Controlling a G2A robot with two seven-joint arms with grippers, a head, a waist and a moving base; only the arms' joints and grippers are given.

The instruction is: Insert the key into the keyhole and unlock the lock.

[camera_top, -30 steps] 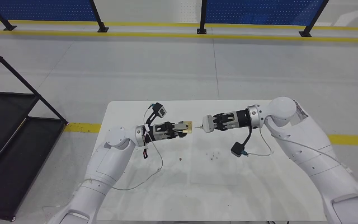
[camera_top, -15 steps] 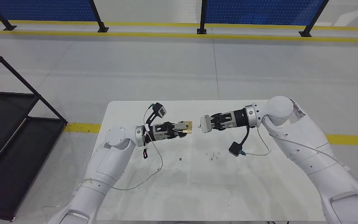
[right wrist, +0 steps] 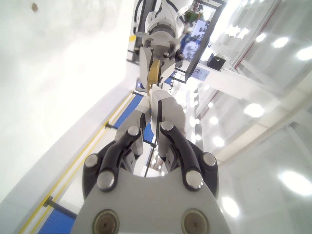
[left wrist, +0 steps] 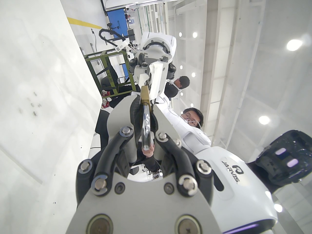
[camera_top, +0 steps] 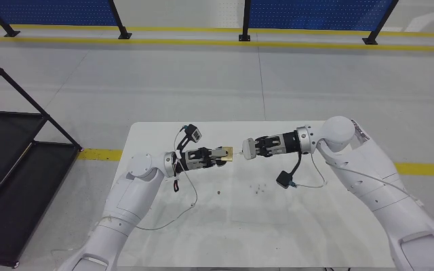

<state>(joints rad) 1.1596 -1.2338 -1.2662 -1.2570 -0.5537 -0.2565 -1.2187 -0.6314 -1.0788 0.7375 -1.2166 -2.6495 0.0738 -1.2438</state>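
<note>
Both task pieces are off the table [camera_top: 305, 223] and held in the air over its middle, facing each other. The left gripper [camera_top: 220, 154] is clamped on the brass padlock [camera_top: 229, 154]. In the left wrist view its fingers [left wrist: 132, 108] pinch the steel shackle [left wrist: 146, 122], and the brass body points towards the other arm. The right gripper [camera_top: 249, 149] is pinched tight on the key. The key's thin blade shows in the top view, between the fingertips and the padlock. In the right wrist view those fingertips sit just short of the keyhole end of the padlock [right wrist: 154, 74], in line with it. Judgement: pickup and alignment are done, and insertion is starting or partly made, though its depth cannot be told. The turn and the shackle release are left.
</note>
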